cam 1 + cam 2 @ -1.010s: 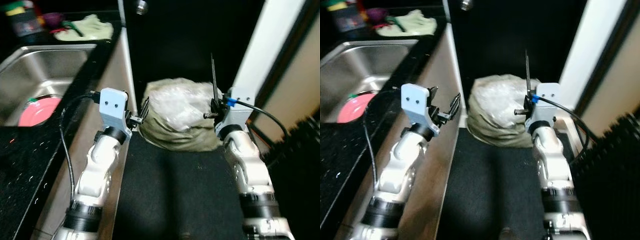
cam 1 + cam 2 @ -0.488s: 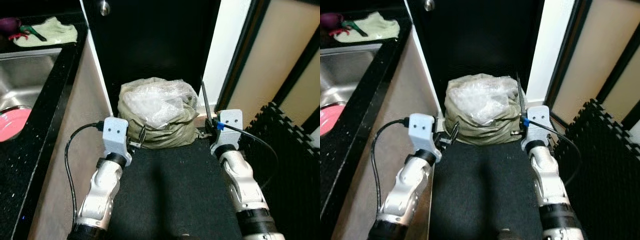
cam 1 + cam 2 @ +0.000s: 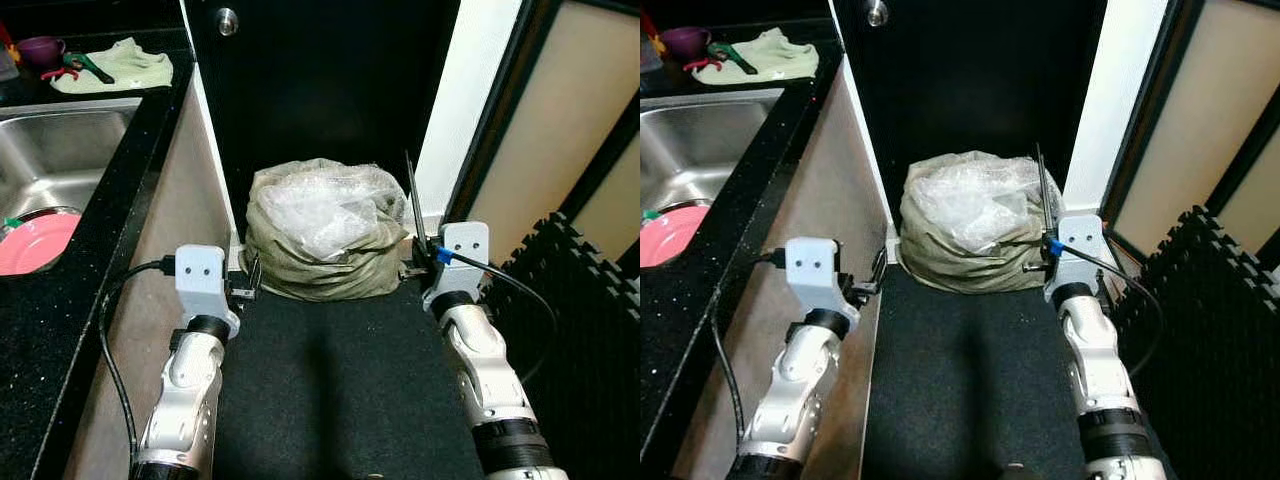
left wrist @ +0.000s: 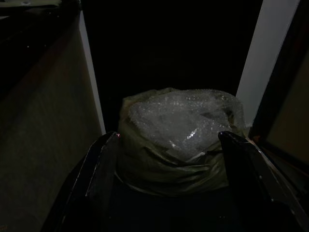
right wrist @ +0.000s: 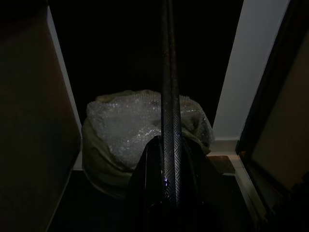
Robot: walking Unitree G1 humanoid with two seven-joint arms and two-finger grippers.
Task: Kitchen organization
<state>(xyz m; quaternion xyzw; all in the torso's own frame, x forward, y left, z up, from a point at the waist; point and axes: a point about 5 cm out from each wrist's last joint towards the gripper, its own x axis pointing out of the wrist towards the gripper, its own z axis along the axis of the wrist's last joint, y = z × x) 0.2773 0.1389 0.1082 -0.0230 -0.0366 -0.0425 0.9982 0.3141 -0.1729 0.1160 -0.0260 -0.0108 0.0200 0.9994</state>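
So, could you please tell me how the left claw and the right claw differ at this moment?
The left claw has its fingers spread wide, framing the olive sack of bubble wrap; the right claw has its fingers closed on a long thin metal tool. In the head views, the left claw sits low beside the counter's side panel, while the right claw holds its tool upright by the sack's far edge. Both point toward the sack, and the left holds nothing.

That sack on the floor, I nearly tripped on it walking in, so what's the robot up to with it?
The robot stands facing an olive sack stuffed with clear plastic wrap, sitting on the floor against a dark door at the end of the counter. The right gripper holds a long thin metal tool. The left gripper hovers open beside the sack's left edge, and the right gripper is shut, the tool upright by its right side. A pink plate lies in the sink.
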